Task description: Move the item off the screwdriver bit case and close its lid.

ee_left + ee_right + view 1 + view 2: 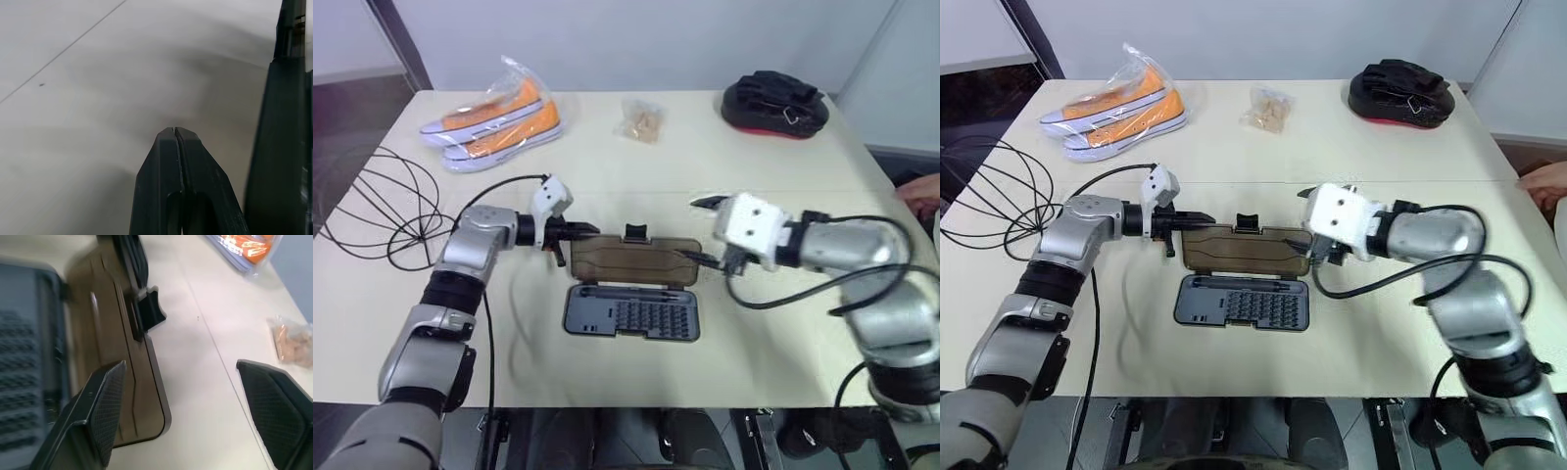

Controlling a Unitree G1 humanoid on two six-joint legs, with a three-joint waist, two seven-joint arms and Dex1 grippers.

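Note:
The item, a black wire globe [386, 211], lies on the table at the far left, away from the screwdriver bit case. The case's dark grey tray [631, 313] with rows of bits stands open. Its smoky-brown lid [631, 259] is folded back beyond the tray, latch tab [636, 233] on the far edge. My left gripper [582, 233] is shut and empty, its tip at the lid's left end. My right gripper [181, 377] is open just off the lid's right end, with one finger [105, 401] over the lid's corner [142, 426] and nothing held.
Bagged orange sneakers [494, 117] lie at the back left, a small bag of snacks [641, 119] at the back middle, and a black-and-red pouch [773, 103] at the back right. A person's hand [920, 186] shows at the right edge.

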